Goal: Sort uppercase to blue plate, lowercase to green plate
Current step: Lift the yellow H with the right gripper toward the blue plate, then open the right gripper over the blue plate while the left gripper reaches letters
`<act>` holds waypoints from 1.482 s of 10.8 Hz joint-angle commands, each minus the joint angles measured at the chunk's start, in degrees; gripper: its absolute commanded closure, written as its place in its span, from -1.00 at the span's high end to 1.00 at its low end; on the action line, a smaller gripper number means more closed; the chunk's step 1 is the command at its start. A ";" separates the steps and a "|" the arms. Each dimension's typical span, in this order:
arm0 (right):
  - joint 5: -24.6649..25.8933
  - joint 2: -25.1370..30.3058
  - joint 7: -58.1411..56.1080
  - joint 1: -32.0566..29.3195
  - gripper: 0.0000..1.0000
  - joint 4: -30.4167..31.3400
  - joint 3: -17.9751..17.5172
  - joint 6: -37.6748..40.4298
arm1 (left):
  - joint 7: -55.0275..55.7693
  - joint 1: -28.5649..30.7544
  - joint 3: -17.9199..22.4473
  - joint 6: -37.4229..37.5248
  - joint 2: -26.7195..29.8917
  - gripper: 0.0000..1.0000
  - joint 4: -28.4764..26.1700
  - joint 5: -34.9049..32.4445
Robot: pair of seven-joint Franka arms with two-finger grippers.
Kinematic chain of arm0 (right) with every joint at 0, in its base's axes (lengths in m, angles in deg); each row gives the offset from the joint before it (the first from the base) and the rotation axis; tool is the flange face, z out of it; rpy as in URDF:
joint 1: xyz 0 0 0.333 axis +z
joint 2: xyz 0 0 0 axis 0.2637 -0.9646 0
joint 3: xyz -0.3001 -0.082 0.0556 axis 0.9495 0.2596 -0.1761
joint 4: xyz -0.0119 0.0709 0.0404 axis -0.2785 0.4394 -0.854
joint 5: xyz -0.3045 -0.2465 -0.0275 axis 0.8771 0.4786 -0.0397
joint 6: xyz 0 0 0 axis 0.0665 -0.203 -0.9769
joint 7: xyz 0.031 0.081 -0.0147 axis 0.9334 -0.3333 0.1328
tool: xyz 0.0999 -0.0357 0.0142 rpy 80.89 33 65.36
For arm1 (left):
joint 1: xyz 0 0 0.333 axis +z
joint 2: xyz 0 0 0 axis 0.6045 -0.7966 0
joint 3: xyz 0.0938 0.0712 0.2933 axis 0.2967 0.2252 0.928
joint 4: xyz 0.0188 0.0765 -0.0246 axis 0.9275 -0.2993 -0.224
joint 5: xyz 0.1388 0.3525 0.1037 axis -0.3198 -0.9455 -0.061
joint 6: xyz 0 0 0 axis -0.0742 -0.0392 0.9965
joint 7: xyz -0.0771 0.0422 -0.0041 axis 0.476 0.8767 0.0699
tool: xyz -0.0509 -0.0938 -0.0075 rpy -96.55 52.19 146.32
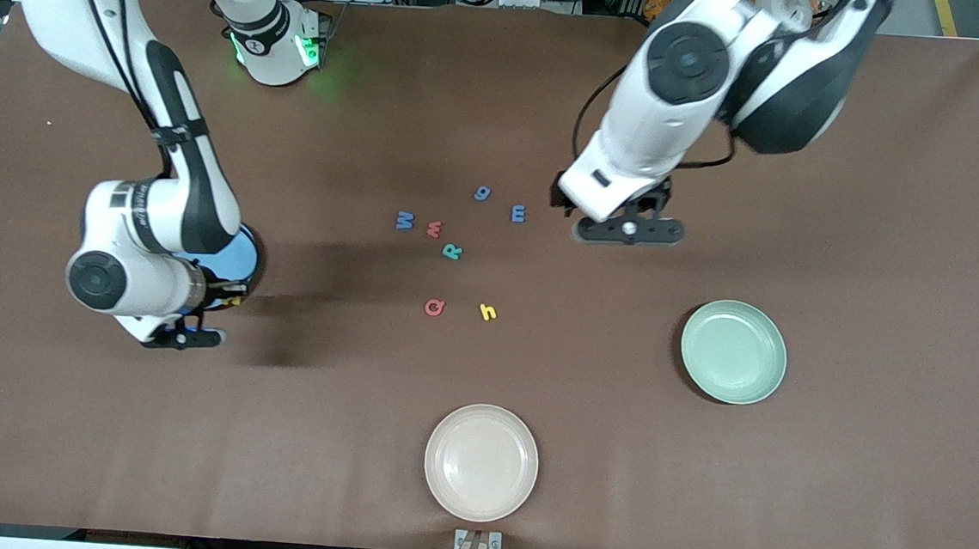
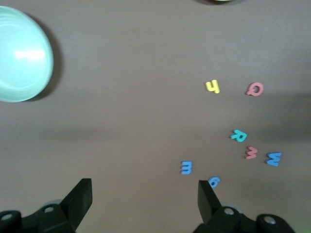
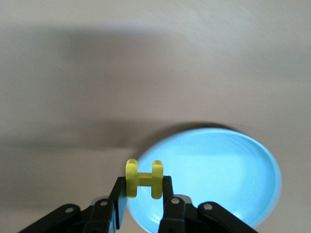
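**Yellow H held over the blue plate**

We see the yellow H [image 3: 144,179] pinched between the fingers of the right hand [image 3: 144,201], which hangs over the blue plate [image 3: 218,174] at the right arm's end of the table [image 1: 784,502]. In the middle of the table lie seven loose letters: the blue W [image 1: 405,220], red m [image 1: 434,229] and teal R [image 1: 452,251] close together, the blue g [image 1: 482,193] and blue m [image 1: 519,214] beside them, and the red Q [image 1: 435,307] and yellow h [image 1: 488,312] nearer the front camera. The left hand [image 2: 145,201] hovers just beside the blue m, its fingers spread wide and holding nothing. The green plate [image 1: 734,352] sits empty toward the left arm's end. A beige plate [image 1: 481,462] lies nearest the camera.
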 commanded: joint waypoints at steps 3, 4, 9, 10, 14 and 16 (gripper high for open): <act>3.74 9.49 -3.82 -3.53 -0.46 17.72 1.20 -12.36 | 1.44 -8.64 3.29 -6.16 -11.81 0.87 8.31 -3.70; 3.74 10.72 -3.92 -4.41 -0.46 20.71 1.30 -15.78 | 1.62 -11.71 5.40 -6.16 -14.45 0.80 10.68 -3.81; 3.66 12.84 -4.18 -5.12 -0.45 28.47 2.27 -27.13 | 5.65 -19.47 8.58 -12.82 -21.32 0.72 14.39 -3.37; 3.66 12.41 -5.23 -5.20 -0.44 28.47 2.35 -27.68 | 6.01 -20.09 8.58 -14.23 -22.28 0.72 14.48 -3.37; 3.57 10.73 -9.19 -7.22 -0.32 28.47 2.97 -30.75 | 6.19 -22.37 8.49 -17.32 -27.03 0.65 16.85 -3.37; 3.48 9.77 -10.07 -7.49 -0.25 28.47 2.97 -33.11 | 11.79 -23.78 8.49 -18.80 -28.44 0.65 17.03 -3.11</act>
